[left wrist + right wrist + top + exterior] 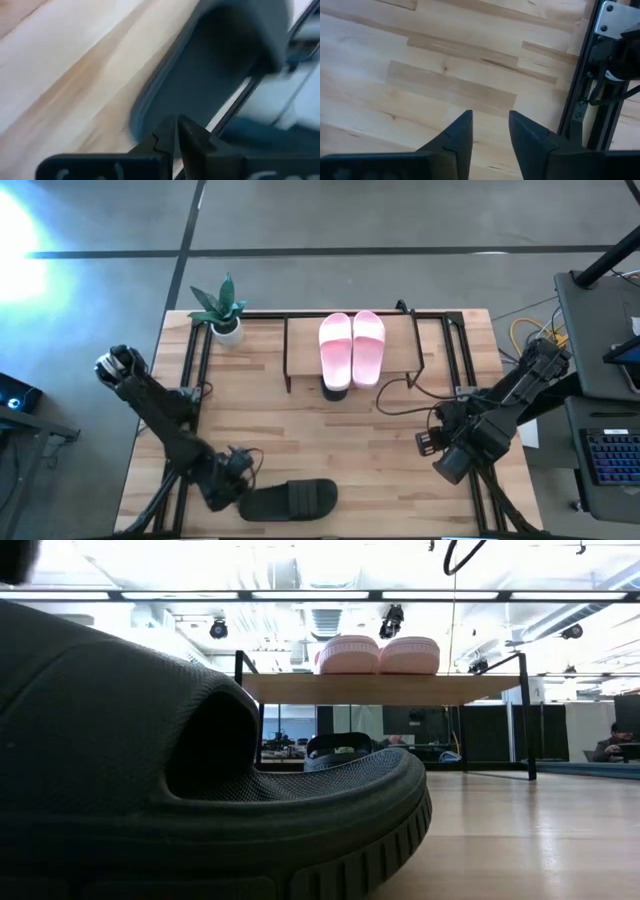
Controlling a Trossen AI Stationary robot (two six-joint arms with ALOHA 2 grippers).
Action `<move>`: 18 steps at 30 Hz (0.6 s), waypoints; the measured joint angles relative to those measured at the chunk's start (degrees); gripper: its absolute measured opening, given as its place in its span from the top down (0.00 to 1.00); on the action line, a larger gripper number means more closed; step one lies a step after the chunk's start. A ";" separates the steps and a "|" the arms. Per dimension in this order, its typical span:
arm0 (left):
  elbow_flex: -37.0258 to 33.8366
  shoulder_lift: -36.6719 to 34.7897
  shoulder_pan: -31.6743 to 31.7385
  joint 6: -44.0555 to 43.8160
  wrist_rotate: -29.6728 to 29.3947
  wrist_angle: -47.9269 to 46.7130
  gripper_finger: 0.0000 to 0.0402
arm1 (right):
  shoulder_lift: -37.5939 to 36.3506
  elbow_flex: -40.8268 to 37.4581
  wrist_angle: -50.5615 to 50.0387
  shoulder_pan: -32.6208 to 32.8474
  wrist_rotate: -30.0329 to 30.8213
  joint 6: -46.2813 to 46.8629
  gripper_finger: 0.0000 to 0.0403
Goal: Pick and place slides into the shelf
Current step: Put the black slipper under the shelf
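Observation:
Two pale pink slides [352, 346] lie side by side on the shelf's top board [305, 350], also in the low view [380, 654]. One dark slide [335, 389] lies on the table under the shelf [345, 748]. The other dark slide [292, 499] lies flat near the table's near edge, strap toward the right, and fills the low view [200, 790]. My left gripper [238, 483] is shut, above this slide's heel end [150, 107]. My right gripper [432, 442] is open and empty above the table's right side [490, 130]. My left gripper's shut fingertips [167, 131] are over the dark slide's heel end [142, 112], coming from the table's left and slanting down. I cannot tell whether they touch the rim. The slide lies flat on the table.
A small potted plant [223, 310] stands at the far left corner. Black frame rails [195, 370] run along the table's left and right sides [580, 90]. A cable [400, 395] lies right of the shelf. Bare wood shows in the middle of the table.

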 joint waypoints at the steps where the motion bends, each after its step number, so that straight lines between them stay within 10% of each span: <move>1: 0.49 -0.09 -1.32 1.96 0.89 -1.27 0.99 | 0.00 -0.08 -0.02 -0.01 0.04 -0.05 0.70; 8: 4.77 7.89 -9.61 16.84 9.02 -2.46 1.00 | -0.04 -0.21 -0.02 -0.01 0.30 -0.05 0.71; 18: 5.22 17.99 -3.56 24.40 10.39 -5.06 1.00 | -0.07 -0.26 0.05 -0.03 1.84 0.59 0.74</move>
